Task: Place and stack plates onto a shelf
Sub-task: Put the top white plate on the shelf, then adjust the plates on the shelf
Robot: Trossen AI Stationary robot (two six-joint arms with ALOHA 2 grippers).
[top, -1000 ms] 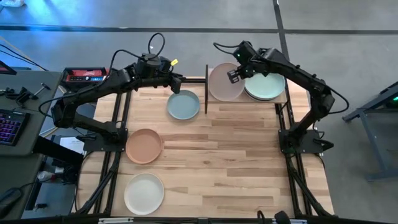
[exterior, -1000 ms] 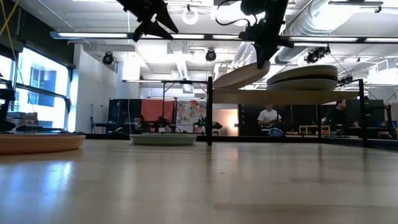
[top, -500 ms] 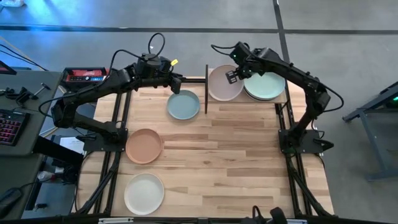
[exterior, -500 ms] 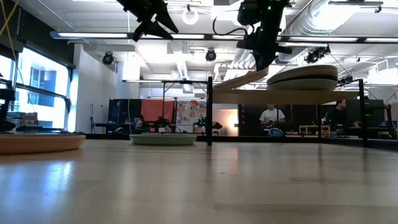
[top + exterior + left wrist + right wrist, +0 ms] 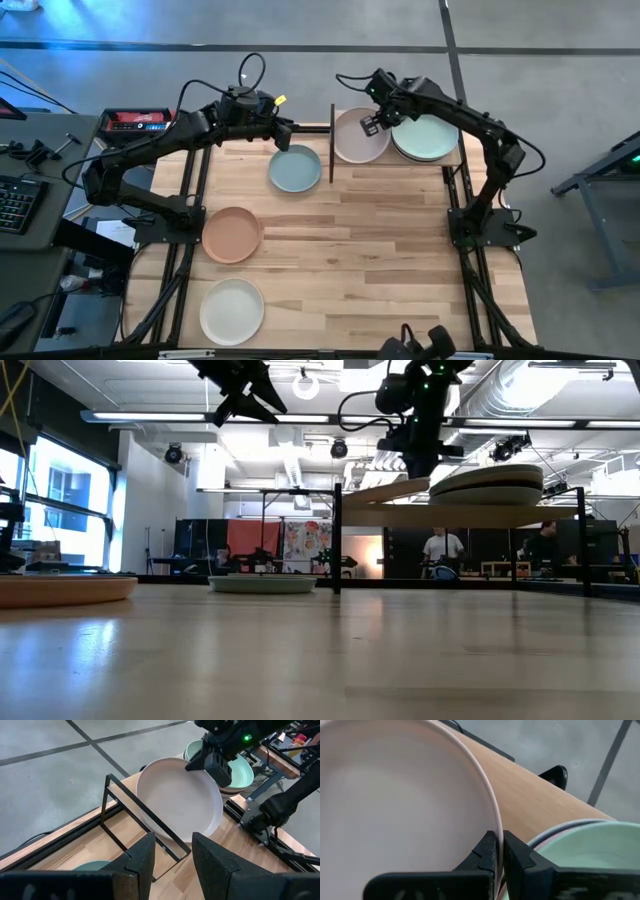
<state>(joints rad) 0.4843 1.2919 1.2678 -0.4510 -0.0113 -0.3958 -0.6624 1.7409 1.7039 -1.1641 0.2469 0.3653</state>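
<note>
High view first: the pale pink round matte plate [image 5: 358, 136] lies on the left half of the small raised light-wood shelf with thin black posts [image 5: 452, 160], just beside a stack topped by the mint green round plate [image 5: 428, 137]. Right gripper [image 5: 373, 122] is clamped on the pink plate's rim, fingers pinched tight with only the rim between them. Down on the slatted wooden table top [image 5: 380, 250] sit the light blue round plate [image 5: 295, 168], the terracotta orange plate [image 5: 232, 234] and the pale white plate [image 5: 232, 311], well apart. Left gripper [image 5: 293, 128] hovers above the blue plate, fingers parted, holding nothing. Beyond the table, a person [image 5: 441, 548] stands in the room.
</note>
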